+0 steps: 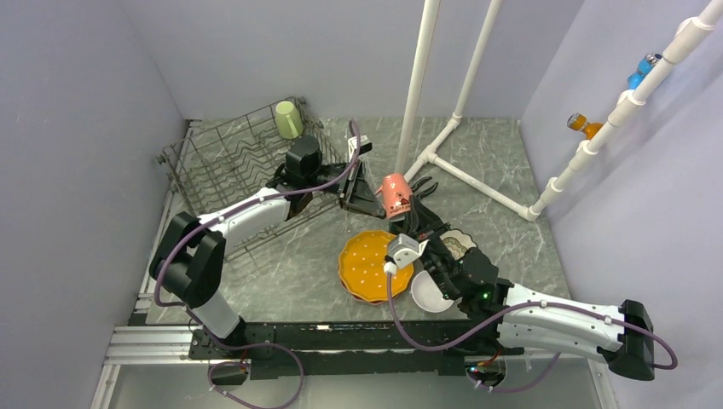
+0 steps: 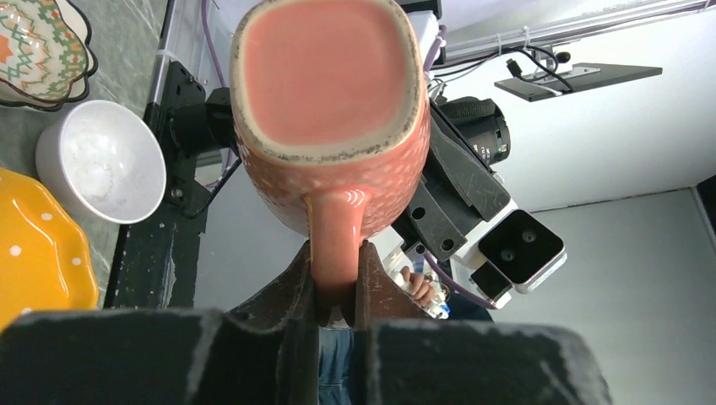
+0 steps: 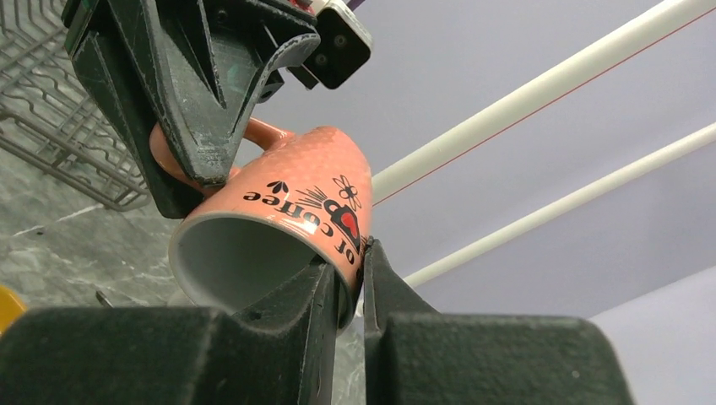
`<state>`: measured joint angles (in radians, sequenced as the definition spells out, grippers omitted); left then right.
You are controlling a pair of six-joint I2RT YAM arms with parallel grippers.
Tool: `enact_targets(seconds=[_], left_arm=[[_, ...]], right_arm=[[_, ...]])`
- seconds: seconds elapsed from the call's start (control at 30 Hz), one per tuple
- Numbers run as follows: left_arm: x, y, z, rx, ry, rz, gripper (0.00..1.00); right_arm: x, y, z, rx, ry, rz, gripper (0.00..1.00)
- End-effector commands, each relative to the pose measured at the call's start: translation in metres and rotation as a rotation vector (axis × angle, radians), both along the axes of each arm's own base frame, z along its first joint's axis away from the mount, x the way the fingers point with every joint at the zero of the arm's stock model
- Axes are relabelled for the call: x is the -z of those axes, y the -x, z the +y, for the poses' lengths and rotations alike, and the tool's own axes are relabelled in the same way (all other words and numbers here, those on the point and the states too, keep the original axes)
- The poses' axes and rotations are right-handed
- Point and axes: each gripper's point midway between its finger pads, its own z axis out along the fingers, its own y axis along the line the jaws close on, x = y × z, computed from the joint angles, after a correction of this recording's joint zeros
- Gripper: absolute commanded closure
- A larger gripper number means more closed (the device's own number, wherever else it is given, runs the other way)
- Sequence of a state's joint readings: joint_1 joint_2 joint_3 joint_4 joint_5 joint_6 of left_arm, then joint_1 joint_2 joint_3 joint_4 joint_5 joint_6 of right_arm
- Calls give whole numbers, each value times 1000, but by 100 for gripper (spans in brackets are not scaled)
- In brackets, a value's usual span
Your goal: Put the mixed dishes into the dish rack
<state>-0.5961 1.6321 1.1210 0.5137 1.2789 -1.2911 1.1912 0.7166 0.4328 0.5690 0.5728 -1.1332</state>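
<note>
Between the arms, above the marble-grey tabletop [image 1: 486, 162]: left end effector [image 2: 336, 272] clamped shut on the handle of the small pink ceramic mug [image 2: 329, 118]. Right end effector [image 3: 350, 274] pinches its rim. Mug tilted, mouth toward right arm. Dark grey wire dish rack [image 1: 230, 162] lies to the left, nearer the left arm.

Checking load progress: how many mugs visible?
2: green mug at the far corner of the rack; pink mug held aloft, left gripper on handle, right gripper on rim. Others may be hidden.
</note>
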Motion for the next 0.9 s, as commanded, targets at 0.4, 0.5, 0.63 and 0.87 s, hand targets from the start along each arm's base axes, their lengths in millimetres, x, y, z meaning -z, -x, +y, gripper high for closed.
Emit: enact_targets(seconds=[0.4, 0.5, 0.63, 0.87], left_arm=[[-44, -16, 19, -213, 148, -494, 100], [-46, -32, 31, -248, 170, -478, 100], [-43, -55, 47, -324, 141, -487, 100], [-29, -94, 74, -561, -138, -733, 100]], right_arm=[[22, 2, 36, -102, -127, 131, 25], [28, -3, 39, -86, -135, 140, 12], [41, -10, 37, -51, -177, 184, 1], [68, -7, 39, -79, -250, 295, 0]])
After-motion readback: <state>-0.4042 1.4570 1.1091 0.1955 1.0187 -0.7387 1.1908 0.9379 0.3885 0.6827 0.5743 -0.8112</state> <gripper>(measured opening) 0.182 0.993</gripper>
